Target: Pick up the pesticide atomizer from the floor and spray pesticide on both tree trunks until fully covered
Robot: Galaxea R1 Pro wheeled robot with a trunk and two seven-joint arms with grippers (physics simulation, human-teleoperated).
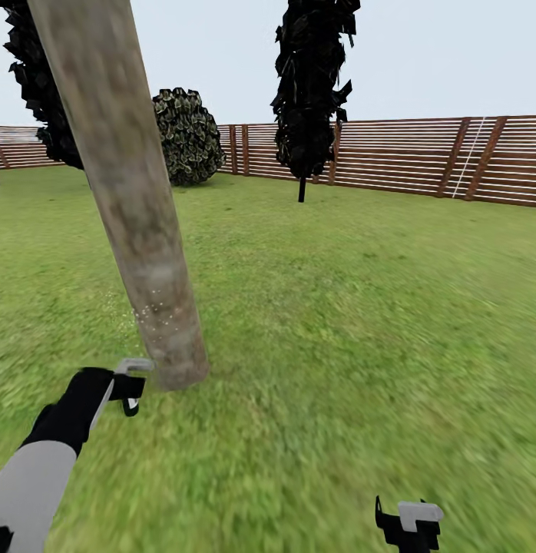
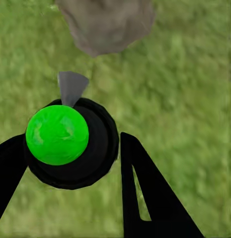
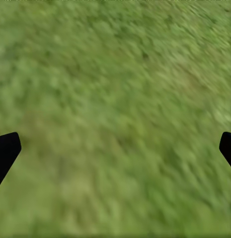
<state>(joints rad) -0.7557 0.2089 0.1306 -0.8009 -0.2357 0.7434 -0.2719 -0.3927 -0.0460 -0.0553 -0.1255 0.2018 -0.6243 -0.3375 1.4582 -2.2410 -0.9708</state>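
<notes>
A thick, mottled grey-brown tree trunk (image 1: pixel 137 223) leans up from the grass close ahead on the left. A faint scatter of white pesticide specks (image 1: pixel 145 311) shows on and beside its lower part. My left gripper (image 1: pixel 128 392) is just left of the trunk's base, shut on the pesticide atomizer (image 1: pixel 134 366). In the left wrist view the atomizer (image 2: pixel 58 135) has a black body and a bright green top. It sits between the black fingers (image 2: pixel 145 193), and its grey nozzle (image 2: pixel 71 87) points at the trunk base (image 2: pixel 105 25). My right gripper (image 1: pixel 410 526) hangs open over bare grass (image 3: pixel 115 99).
A narrow black-leaved tree (image 1: pixel 310 84) and a round dark bush (image 1: pixel 187 134) stand far ahead by the brown slat fence (image 1: pixel 421 157). More dark foliage (image 1: pixel 41 84) shows behind the trunk at left. Open lawn (image 1: pixel 345 307) stretches ahead and to the right.
</notes>
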